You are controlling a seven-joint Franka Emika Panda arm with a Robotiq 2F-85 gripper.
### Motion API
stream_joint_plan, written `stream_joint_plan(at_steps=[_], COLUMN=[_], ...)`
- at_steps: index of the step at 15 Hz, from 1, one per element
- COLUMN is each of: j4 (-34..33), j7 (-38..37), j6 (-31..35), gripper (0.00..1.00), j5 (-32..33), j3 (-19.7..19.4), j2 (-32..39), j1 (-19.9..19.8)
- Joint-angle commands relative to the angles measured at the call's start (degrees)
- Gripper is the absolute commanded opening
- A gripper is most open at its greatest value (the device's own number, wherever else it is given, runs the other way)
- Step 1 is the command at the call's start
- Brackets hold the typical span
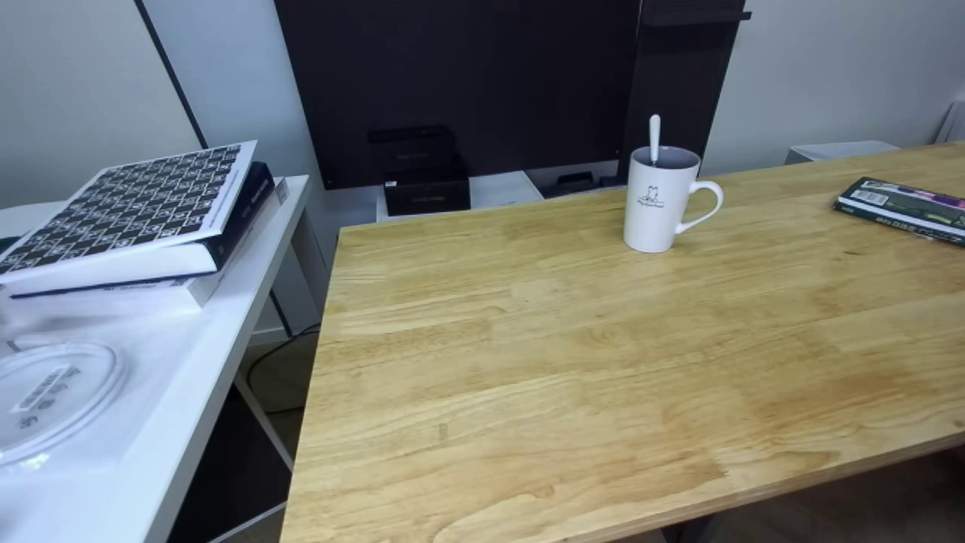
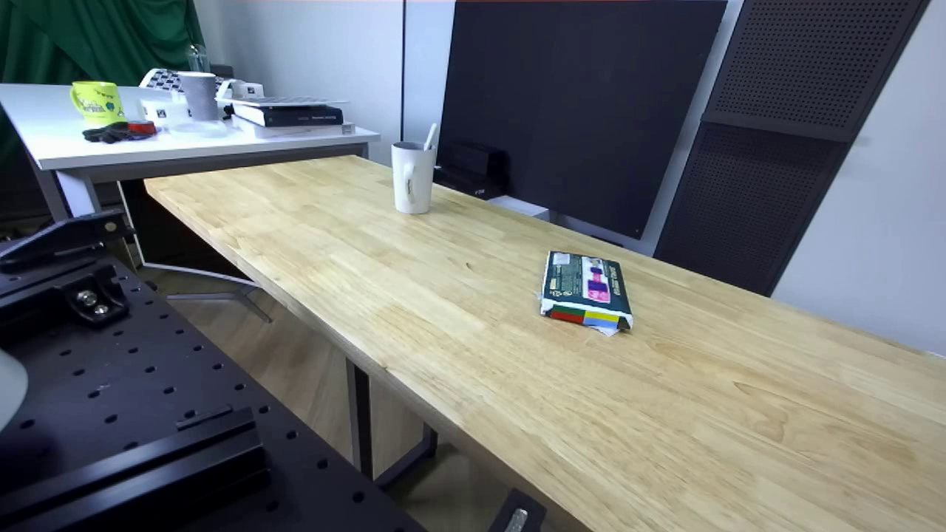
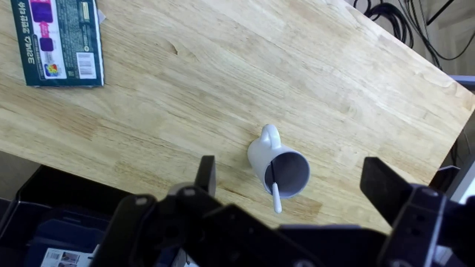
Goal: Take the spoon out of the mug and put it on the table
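A white-handled spoon (image 3: 277, 198) is slanting in the white mug (image 1: 650, 219) while the gripper (image 3: 289, 163) is holding nothing

The spoon's lower end is hiding inside the mug; its white handle is sticking up past the rim, and a thin dark stretch of stem is showing in the wrist view. The mug's side is carrying a small animal drawing with lettering too fine to read. The gripper's fingers are standing far apart; the mug is appearing between them in the wrist view, though how high they are hanging is hard to judge. A dark green printed packet (image 1: 905, 207) is running out of frame in an exterior view; a pale rounded shape (image 2: 9, 388) at a frame edge is showing too little to name.

The table (image 1: 528, 354), of joined light-brown planks, is supporting mug and packet. A white desk (image 1: 181, 362) is standing just beside its end, bearing stacked books (image 1: 143, 200), a lime-green mug (image 2: 98, 102) and a grey cup (image 2: 199, 96). A black panel (image 1: 482, 68) is rising behind the table, and a green curtain (image 2: 111, 41) is hanging beyond the desk.
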State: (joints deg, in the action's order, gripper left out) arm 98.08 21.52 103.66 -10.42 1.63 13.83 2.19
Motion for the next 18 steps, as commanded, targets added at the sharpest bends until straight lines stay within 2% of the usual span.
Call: stream_joint_plan(at_steps=[1,10,18], j4=[-0.83,-1.68,-13.85], j7=[-0.19,-1.08,0.39], j6=[-0.11,1.24,0.64], gripper=[1.0,1.0,1.0], j5=[0.25,1.1,1.33], j3=[1.28,1.31,1.18], j2=[0.68,1.57,13.34], j1=[-0.78,-0.61,-3.26])
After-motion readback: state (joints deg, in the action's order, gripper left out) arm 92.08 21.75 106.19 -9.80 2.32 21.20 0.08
